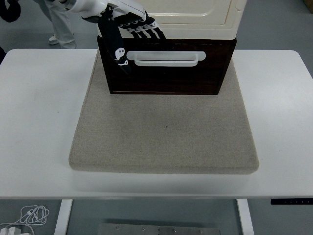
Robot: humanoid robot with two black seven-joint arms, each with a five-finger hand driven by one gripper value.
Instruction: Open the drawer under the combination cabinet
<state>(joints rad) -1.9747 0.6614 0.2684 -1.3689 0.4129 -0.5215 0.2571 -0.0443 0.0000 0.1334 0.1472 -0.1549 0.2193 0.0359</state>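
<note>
Approach step: left hand (128,27), fingers (146,30) spread and holding nothing, hovers at the far-left end of the drawer (166,68)'s white handle (166,58); next, hook handle and pull nearward.

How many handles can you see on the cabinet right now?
1: the white drawer handle across the dark drawer front. The left robot hand covers the cream cabinet's upper left, so another may be hidden.

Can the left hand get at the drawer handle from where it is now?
Probably yes. The left hand hangs at the handle's left end with fingers spread, thumb down beside it, and nothing lies between them on the drawer front.
</note>
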